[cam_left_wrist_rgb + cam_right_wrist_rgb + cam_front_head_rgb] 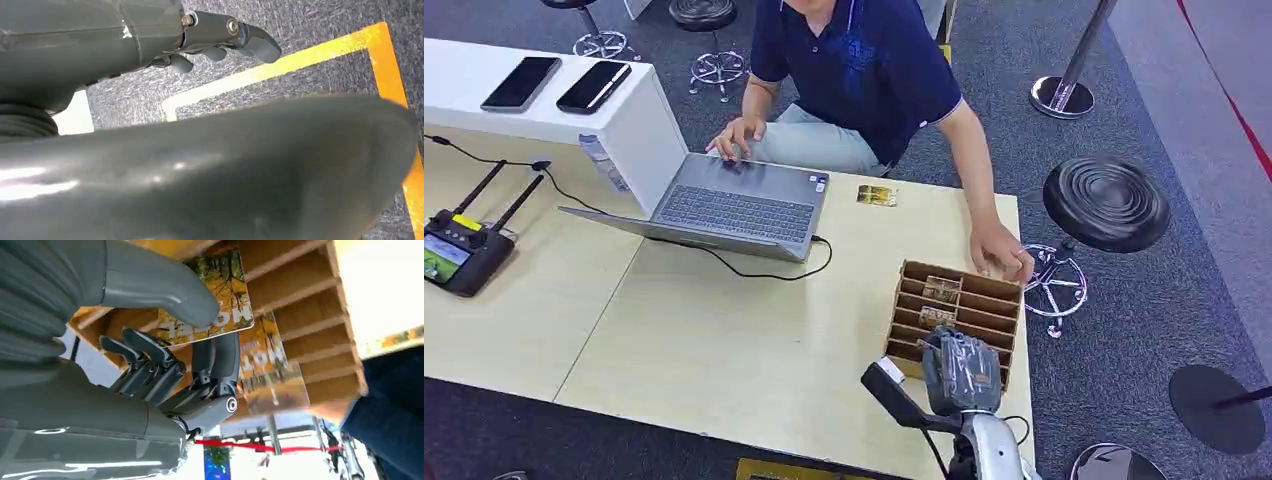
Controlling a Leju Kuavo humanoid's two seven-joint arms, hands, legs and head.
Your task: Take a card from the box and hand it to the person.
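Note:
A brown slotted card box (999,322) stands at the table's right front corner, with cards (942,289) upright in its slots. My right hand (962,370) hovers over the box's near side. In the right wrist view that hand (150,365) pinches a yellow autumn-print card (230,285) between thumb (165,290) and fingers, over the box's dividers (310,295); a second card (270,365) stands behind it. A person (864,70) in a dark blue shirt sits across the table, one hand (1002,255) on the box's far corner. My left hand (220,37) hangs over carpet, holding nothing.
Another card (876,195) lies on the table near the person. A laptop (739,205) with a cable sits mid-table, a remote controller (464,250) at the left, a white shelf (639,120) with two phones behind it. A black stool (1106,200) stands right of the table.

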